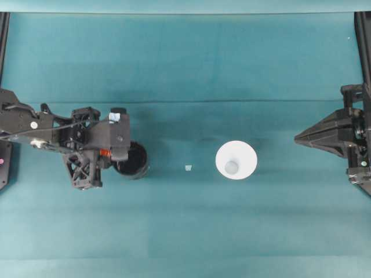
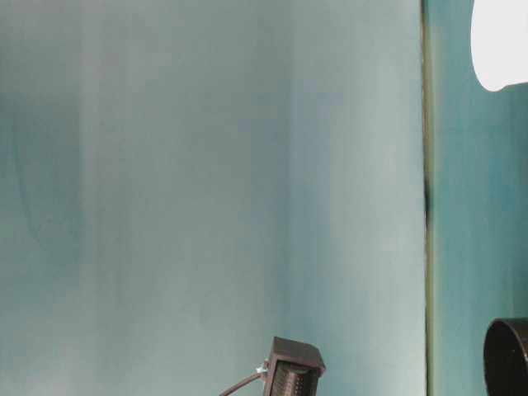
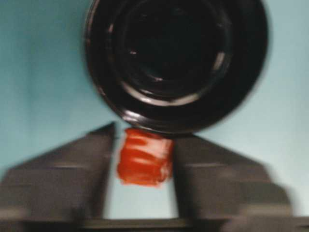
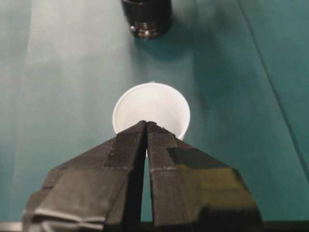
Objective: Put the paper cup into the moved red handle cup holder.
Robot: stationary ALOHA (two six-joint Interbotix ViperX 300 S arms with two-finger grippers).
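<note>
Sitting on the teal table cloth (image 1: 185, 63), the red handle cup holder (image 1: 134, 161) is on the left side of the overhead view. It is round, black and shiny, and it stands upright with its open mouth up. Its small red handle (image 3: 144, 157) sticks out from its side toward the left arm.

The left gripper (image 3: 144, 162) is right at the holder. In the left wrist view its two dark fingers (image 3: 72, 169) sit one on each side of the red handle, with the handle between them. The fingers are close in on the handle, a narrow gap, and they look like they touch it on both sides. That picture is a bit blurry, so the squeeze is hard to judge.

The paper cup (image 1: 236, 160) stands alone on the cloth, to the right of the middle in the overhead view. It is white, with a wide round rim and a smaller grey bottom inside. It is well apart from the holder. A tiny pale scrap (image 1: 188, 168) lies on the cloth between them.

The right gripper (image 4: 146, 124) is at the far right edge of the overhead view, away from the paper cup. In the right wrist view its two fingers are pressed together at the tips with nothing between them. They point at the paper cup, and the holder stands farther off behind it.
</note>
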